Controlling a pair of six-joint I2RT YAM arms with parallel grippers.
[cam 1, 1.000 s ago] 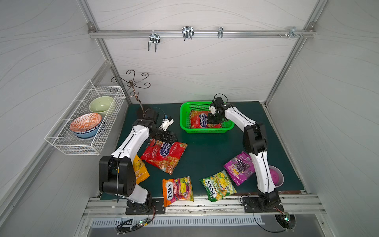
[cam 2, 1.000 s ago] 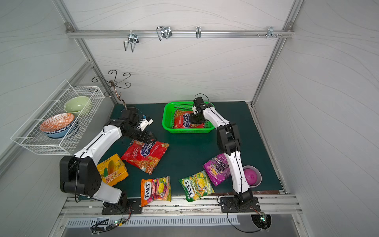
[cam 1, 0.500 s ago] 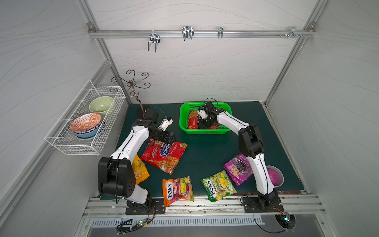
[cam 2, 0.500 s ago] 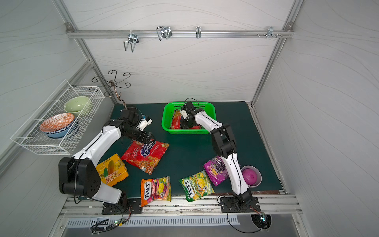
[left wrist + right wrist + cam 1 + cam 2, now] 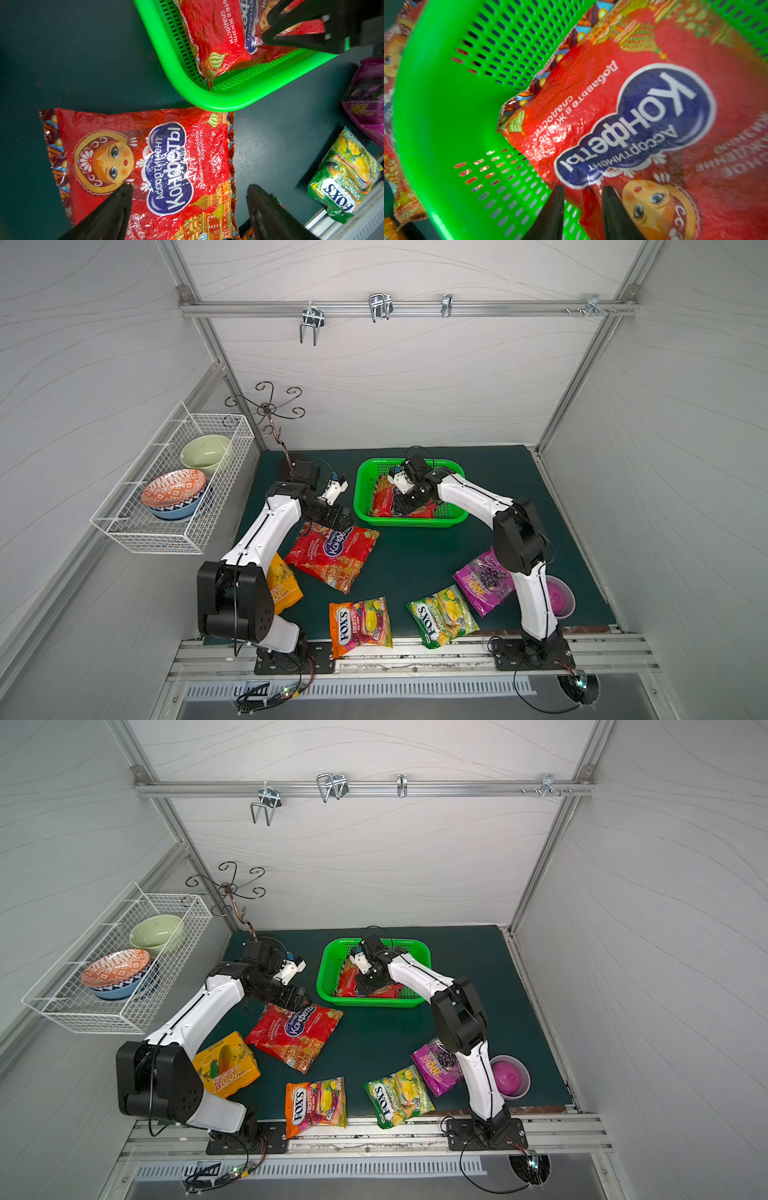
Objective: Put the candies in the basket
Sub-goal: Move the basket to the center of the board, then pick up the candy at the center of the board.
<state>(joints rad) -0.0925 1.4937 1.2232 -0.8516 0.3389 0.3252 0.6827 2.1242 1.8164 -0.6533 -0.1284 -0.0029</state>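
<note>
Basket (image 5: 407,522) sits mid-frame in both top views, basketed red bag (image 5: 382,499) inside it under the right gripper (image 5: 403,506); left gripper (image 5: 344,522) hovers over the loose red bag (image 5: 332,551) just lower left. Arms overlap the purple bag (image 5: 482,580) and yellow bag (image 5: 284,589). Left wrist: left fingers (image 5: 116,207) spread wide. Right wrist: right fingers (image 5: 552,209) narrow, grip unclear.

Robot test cell in a lab

Two white-and-black robot arms, the left arm (image 5: 266,531) and the right arm (image 5: 469,493), are bolted to an aluminium base rail (image 5: 602,649) at the front of a dark green mat (image 5: 415,556). Plain white panels (image 5: 395,385) in an aluminium frame (image 5: 587,364) box it in. An overhead rail (image 5: 498,308) carries metal hooks (image 5: 380,306), a white wire basket (image 5: 158,537) of bowls (image 5: 172,489) hangs on the side wall, and loose cables (image 5: 257,699) trail below.
</note>
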